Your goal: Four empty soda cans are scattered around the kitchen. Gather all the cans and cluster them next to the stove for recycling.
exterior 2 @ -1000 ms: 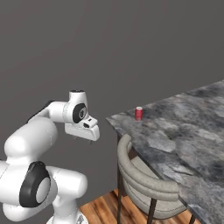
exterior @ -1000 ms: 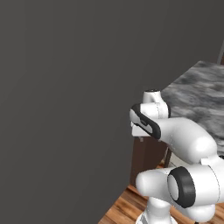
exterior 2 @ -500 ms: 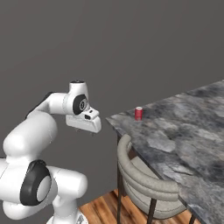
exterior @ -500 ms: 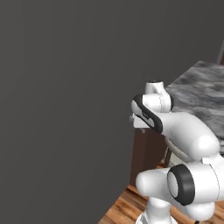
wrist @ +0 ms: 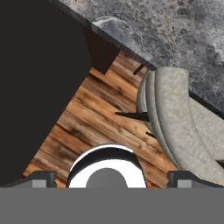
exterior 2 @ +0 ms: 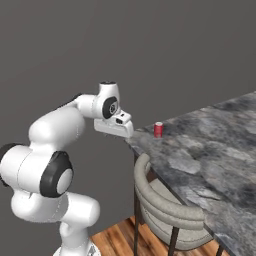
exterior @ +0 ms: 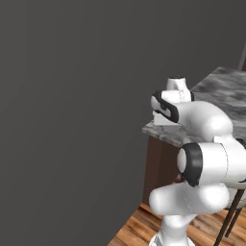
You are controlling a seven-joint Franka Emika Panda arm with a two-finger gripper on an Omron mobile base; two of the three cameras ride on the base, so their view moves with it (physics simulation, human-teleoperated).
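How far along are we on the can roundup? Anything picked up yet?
Nothing looks done yet. One soda can stands upright near the corner of the marble counter, above the chair. The gripper is open and empty, pointing down at the wood floor beside the counter edge. Left: grab this can, find the others, and cluster them by the stove.

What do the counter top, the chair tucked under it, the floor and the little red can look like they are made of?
Counter top: polished stone, likely marble or granite, going by its mottled grey veining.
Chair: padded beige-grey back, probably fabric, on thin dark legs that look like metal.
Floor: warm brown wood planks with visible grain and seams.
Soda can: probably painted metal, red body with a silvery top; too small to be sure.
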